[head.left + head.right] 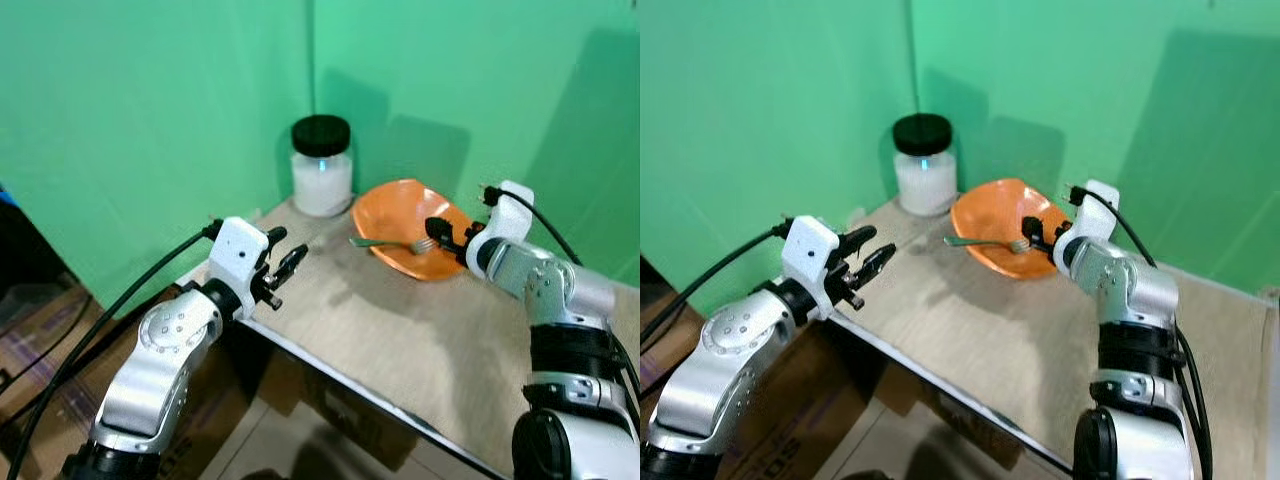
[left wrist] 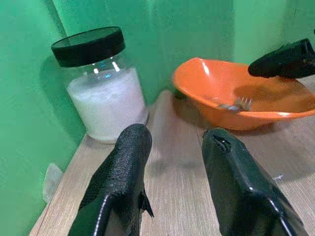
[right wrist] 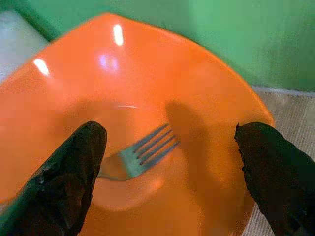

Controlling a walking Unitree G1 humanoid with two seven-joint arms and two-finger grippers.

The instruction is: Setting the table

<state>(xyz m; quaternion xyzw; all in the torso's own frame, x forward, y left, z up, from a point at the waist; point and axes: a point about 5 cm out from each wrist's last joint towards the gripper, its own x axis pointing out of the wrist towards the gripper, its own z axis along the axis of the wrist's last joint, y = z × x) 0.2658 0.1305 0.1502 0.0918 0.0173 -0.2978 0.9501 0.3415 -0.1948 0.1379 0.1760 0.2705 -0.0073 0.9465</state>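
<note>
- Orange bowl [image 1: 410,225] is your landmark: it sits at the far side of the wooden table [image 1: 400,340], near the green wall's corner.
- You can see the fork [image 3: 135,158] lying inside the bowl, tines toward its middle, handle sticking out over the rim on the jar's side.
- Your right gripper [image 3: 170,172] hovers over the bowl, fingers spread wide on either side of the tines, gripping nothing.
- Beside the bowl stands a black-lidded jar [image 2: 101,88] of white powder.
- Your left gripper [image 1: 285,262] waits at the table edge, well short of the bowl, fingers parted and empty.
- By my reading, little is set: the fork is yet to be lifted and laid beside the bowl.
</note>
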